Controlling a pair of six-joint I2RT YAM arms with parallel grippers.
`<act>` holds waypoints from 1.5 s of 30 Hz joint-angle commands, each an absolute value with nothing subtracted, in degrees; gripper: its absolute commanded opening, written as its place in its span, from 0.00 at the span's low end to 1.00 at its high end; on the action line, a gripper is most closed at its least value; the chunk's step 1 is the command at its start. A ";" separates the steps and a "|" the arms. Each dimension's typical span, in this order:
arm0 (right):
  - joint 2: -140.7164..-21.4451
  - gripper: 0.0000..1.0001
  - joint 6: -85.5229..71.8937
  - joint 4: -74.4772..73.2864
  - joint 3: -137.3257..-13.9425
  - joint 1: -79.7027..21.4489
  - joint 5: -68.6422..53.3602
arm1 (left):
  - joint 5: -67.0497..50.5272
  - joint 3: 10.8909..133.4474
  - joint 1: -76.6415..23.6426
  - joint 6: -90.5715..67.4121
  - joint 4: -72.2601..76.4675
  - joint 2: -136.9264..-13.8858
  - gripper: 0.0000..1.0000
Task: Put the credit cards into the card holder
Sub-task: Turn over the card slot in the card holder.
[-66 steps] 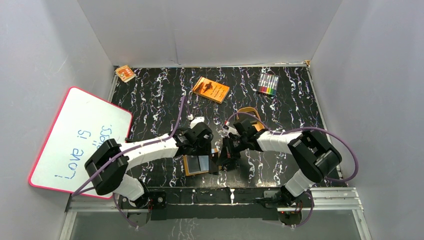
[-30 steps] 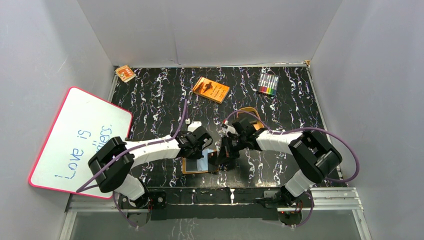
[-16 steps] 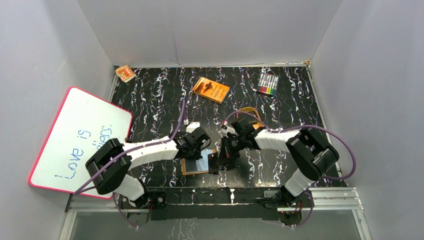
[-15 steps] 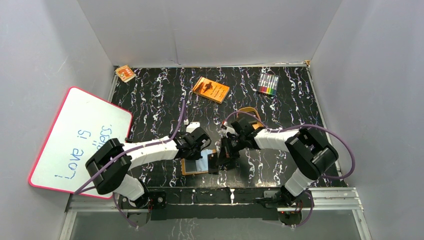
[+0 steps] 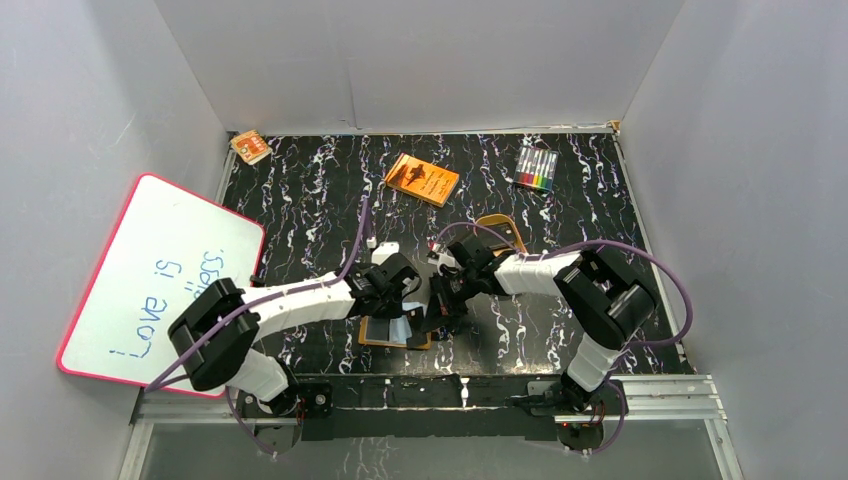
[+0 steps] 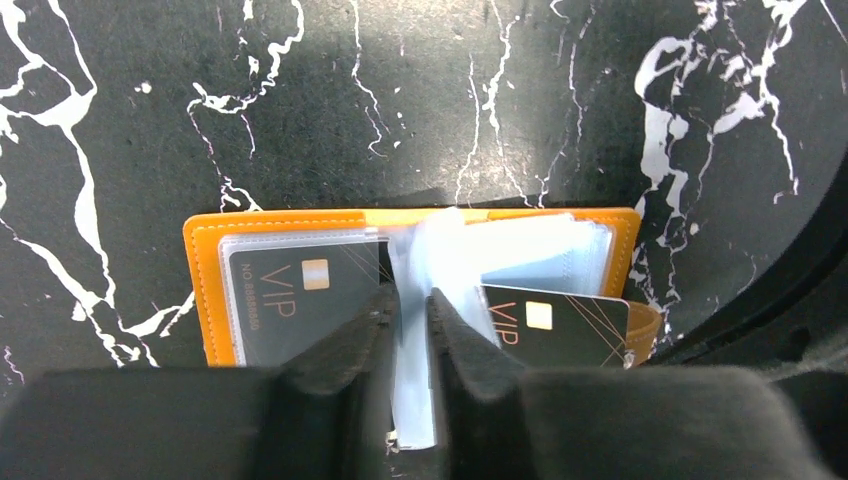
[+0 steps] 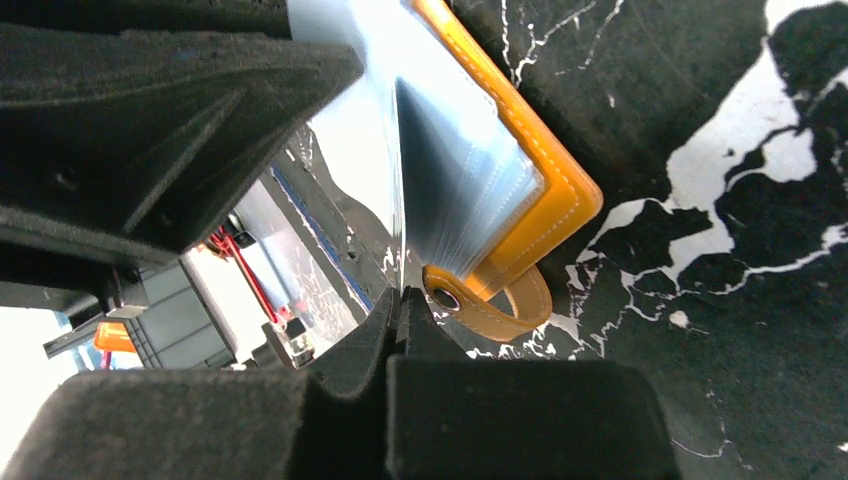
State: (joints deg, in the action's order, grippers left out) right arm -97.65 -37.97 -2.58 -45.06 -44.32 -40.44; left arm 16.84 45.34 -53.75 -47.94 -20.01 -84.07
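The card holder [image 6: 205, 290] lies open on the black marbled table, orange rim around pale blue pockets; it also shows in the top view [image 5: 385, 337]. One black VIP credit card [image 6: 290, 300] sits in its left pocket. My left gripper [image 6: 408, 300] is shut on a pale blue pocket leaf [image 6: 440, 250] and holds it up. My right gripper [image 7: 398, 295] is shut on the edge of a second black credit card [image 6: 555, 325], whose far end lies at the right-hand pockets [image 7: 470, 170]. The snap tab [image 7: 490, 305] curls beside the right fingers. Both grippers meet over the wallet in the top view.
An orange book [image 5: 422, 179] and a pack of coloured markers [image 5: 536, 168] lie at the back. A tan oval tray [image 5: 500, 228] sits behind the right arm. A whiteboard [image 5: 160, 275] leans at the left, and a small orange box [image 5: 250, 147] is in the back left corner.
My right gripper has moved left with its card, in against the wallet's right side. The wallet has shifted slightly. My left gripper has closed on the pocket leaf.
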 commanded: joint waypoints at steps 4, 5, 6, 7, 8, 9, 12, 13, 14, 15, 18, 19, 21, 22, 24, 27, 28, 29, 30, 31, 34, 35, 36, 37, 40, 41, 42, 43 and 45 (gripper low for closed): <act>-97.45 0.00 -39.11 0.48 -47.29 -44.76 -40.57 | 16.92 47.97 -53.44 -47.64 -23.63 -78.09 0.42; -97.39 0.00 -39.36 1.07 -47.29 -44.75 -40.58 | 17.01 48.29 -53.43 -47.59 -24.12 -77.44 0.46; -97.34 0.00 -39.50 1.25 -47.33 -44.74 -40.60 | 17.10 48.64 -53.38 -47.54 -24.56 -76.98 0.49; -97.24 0.00 -39.81 1.49 -47.35 -44.75 -40.56 | 17.19 49.00 -53.37 -47.45 -25.14 -76.39 0.51; -97.13 0.00 -40.14 1.74 -47.39 -44.76 -40.53 | 17.30 49.32 -53.37 -47.37 -25.71 -75.76 0.52; -97.04 0.00 -40.46 1.98 -47.54 -44.82 -40.56 | 17.49 49.46 -53.36 -47.36 -26.20 -75.00 0.53; -96.96 0.00 -41.37 2.52 -48.43 -45.09 -40.61 | 18.55 49.61 -53.35 -47.46 -27.89 -72.16 0.55; -97.02 0.00 -41.62 2.63 -48.86 -45.23 -40.59 | 19.04 49.54 -53.35 -47.54 -28.46 -71.06 0.55; -97.23 0.00 -41.77 2.68 -49.26 -45.44 -40.53 | 19.52 49.32 -53.35 -47.68 -28.82 -69.98 0.55; -97.46 0.00 -41.97 2.79 -49.69 -45.64 -40.48 | 20.04 49.00 -53.35 -47.86 -29.15 -68.85 0.55; -98.59 0.00 -43.04 4.11 -50.99 -46.12 -40.62 | 21.81 46.95 -53.27 -48.73 -29.46 -65.40 0.55; -99.22 0.00 -43.48 4.63 -51.59 -46.32 -40.65 | 22.49 46.19 -53.27 -49.21 -29.54 -64.22 0.55; -100.74 0.00 -44.43 5.63 -52.92 -46.72 -40.67 | 23.77 44.64 -53.27 -50.31 -29.63 -61.87 0.55; -101.63 0.00 -44.83 5.99 -53.41 -46.88 -40.63 | 24.04 44.05 -53.26 -50.76 -29.46 -61.03 0.54; -103.15 0.00 -45.56 6.62 -54.32 -47.18 -40.43 | 24.41 42.78 -53.26 -51.21 -29.03 -59.34 0.54; -106.49 0.00 -46.86 7.90 -56.16 -47.75 -39.99 | 24.45 40.93 -53.21 -51.42 -27.61 -57.75 0.53; -107.64 0.00 -47.21 8.17 -56.91 -47.97 -39.93 | 24.36 40.54 -53.17 -51.37 -27.15 -57.68 0.53; -108.29 0.00 -47.31 8.29 -57.41 -48.17 -40.06 | 24.28 40.25 -53.15 -51.40 -26.78 -57.93 0.52; -108.95 0.00 -47.42 8.41 -57.92 -48.37 -40.20 | 24.21 39.97 -53.13 -51.43 -26.41 -58.17 0.51; -109.24 0.00 -47.46 8.40 -58.22 -48.48 -40.23 | 24.20 39.64 -53.06 -51.43 -25.92 -58.63 0.50; -108.93 0.00 -47.37 8.17 -58.21 -48.65 -40.00 | 24.13 38.15 -52.50 -51.34 -23.66 -61.13 0.46; -108.26 0.00 -47.19 7.70 -57.94 -48.69 -39.83 | 23.87 37.74 -52.12 -51.39 -23.04 -62.10 0.45; -107.29 0.00 -46.99 7.14 -57.55 -48.69 -39.51 | 23.72 37.45 -51.83 -51.44 -22.57 -63.06 0.42; -106.33 0.00 -46.85 6.73 -56.89 -48.65 -39.14 | 23.77 37.21 -51.49 -51.79 -22.33 -64.13 0.40; -101.80 0.00 -46.87 5.64 -54.53 -48.60 -37.39 | 24.79 37.17 -50.55 -53.67 -23.70 -66.49 0.37; -100.15 0.00 -46.94 5.37 -53.40 -48.50 -36.71 | 24.99 37.05 -50.25 -54.25 -24.16 -66.66 0.36; -98.96 0.00 -47.12 5.10 -52.44 -48.30 -36.13 | 25.21 36.86 -50.06 -54.65 -24.32 -66.50 0.36; -97.87 0.00 -47.29 4.95 -51.59 -48.27 -35.70 | 25.51 36.49 -49.89 -55.09 -24.46 -66.03 0.35; -96.40 0.00 -47.56 4.93 -49.77 -48.00 -35.30 | 26.12 35.85 -49.46 -55.81 -24.75 -64.53 0.35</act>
